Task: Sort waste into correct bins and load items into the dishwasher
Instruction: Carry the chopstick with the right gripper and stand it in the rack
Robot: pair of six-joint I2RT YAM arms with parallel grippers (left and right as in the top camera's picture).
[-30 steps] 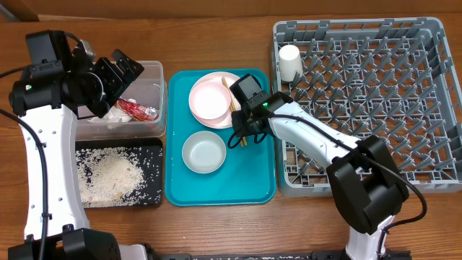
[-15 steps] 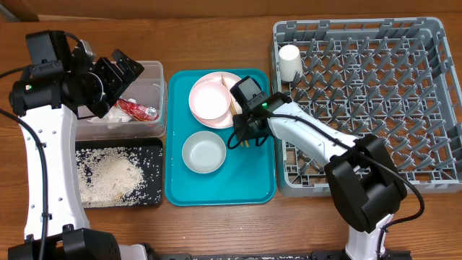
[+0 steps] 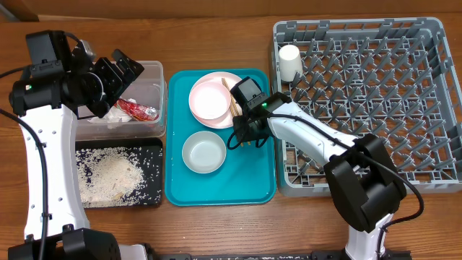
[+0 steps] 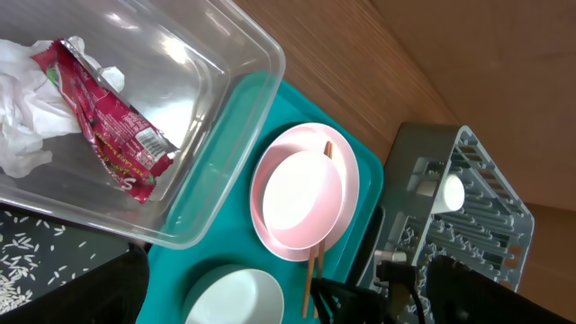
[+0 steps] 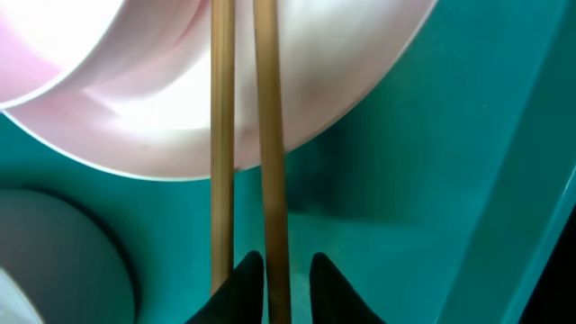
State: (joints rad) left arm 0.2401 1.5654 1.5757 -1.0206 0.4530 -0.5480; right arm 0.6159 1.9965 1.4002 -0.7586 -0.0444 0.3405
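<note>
Now the pair of thin wooden chopsticks [image 5: 268,108] lies from the round pale pink plate [image 5: 342,81] onto the teal plastic tray [image 5: 405,207]. One stick sits between the right hand's [image 5: 286,270] close-set fingers; I cannot tell whether they clamp it. The left hand [image 3: 121,71] gapes wide above the clear plastic tub [image 3: 155,94].

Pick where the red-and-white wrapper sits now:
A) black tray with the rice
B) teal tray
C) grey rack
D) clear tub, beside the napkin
D: the left wrist view shows the wrapper lying inside the clear tub, right beside the crumpled napkin.
</note>
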